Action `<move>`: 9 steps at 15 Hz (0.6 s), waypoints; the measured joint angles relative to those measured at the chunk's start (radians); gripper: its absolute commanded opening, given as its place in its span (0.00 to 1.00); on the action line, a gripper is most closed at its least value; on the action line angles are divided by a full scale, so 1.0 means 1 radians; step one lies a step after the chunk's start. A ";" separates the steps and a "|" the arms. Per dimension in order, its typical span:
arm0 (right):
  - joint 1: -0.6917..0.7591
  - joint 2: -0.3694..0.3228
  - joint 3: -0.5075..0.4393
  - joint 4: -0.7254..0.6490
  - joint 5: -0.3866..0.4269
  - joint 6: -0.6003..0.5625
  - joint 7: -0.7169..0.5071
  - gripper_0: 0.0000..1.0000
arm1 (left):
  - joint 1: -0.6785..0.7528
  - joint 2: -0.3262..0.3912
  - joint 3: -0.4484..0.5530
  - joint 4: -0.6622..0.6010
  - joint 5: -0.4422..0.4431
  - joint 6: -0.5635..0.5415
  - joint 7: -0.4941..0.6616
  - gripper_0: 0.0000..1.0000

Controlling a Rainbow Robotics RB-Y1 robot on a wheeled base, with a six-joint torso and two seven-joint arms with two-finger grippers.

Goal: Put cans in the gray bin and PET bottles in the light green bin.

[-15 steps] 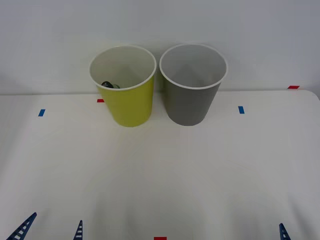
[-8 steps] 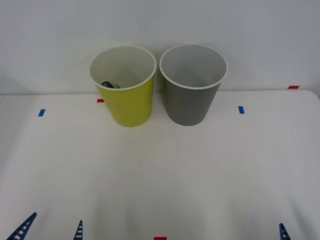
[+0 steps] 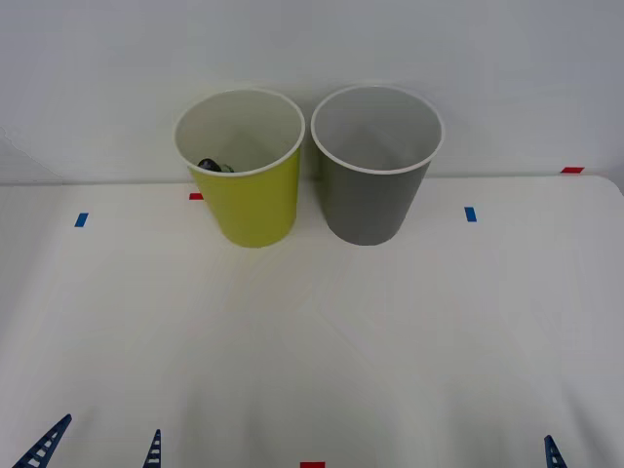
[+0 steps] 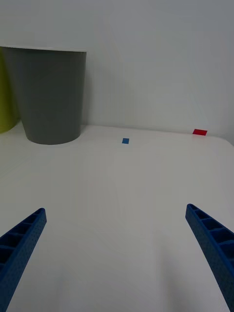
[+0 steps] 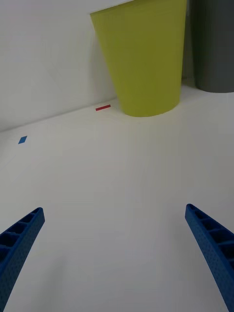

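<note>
Fingers (image 5: 207, 246) of both grippers wide apart, empty (low, near table edge); PET bottle (image 3: 211, 165) far off inside light green bin (image 3: 255, 205).

Legible text: none found.
Light green bin (image 3: 255, 200): no markings.
Gray bin (image 3: 370, 200): no markings.
Table (image 3: 312, 341): plain tape patches, unlettered.

The light green bin (image 3: 246, 185) and the gray bin (image 3: 374, 175) stand upright at the back of the worktop (image 3: 312, 341), against the wall, nearly touching, so nothing passes between them. Both mouths face up unobstructed; a dark object (image 3: 214, 165) lies low inside the light green bin. The worktop lies bare in front of the bins and to either side, marked only by flat tape marks (image 3: 471, 214). The left end effector (image 5: 117, 253) and right end effector (image 4: 117, 253) hang spread wide at the near edge, well apart from the bins.
</note>
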 measured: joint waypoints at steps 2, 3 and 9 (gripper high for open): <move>0.000 0.000 0.000 0.000 0.000 0.000 0.000 1.00 | 0.000 0.000 0.000 0.000 0.000 0.000 0.000 1.00; 0.000 0.000 0.000 0.000 0.000 0.000 0.000 1.00 | 0.000 0.000 0.000 0.000 0.000 0.000 0.000 1.00; 0.000 0.000 0.000 0.000 0.000 0.000 0.000 1.00 | 0.000 0.000 0.000 0.000 0.000 0.000 0.000 1.00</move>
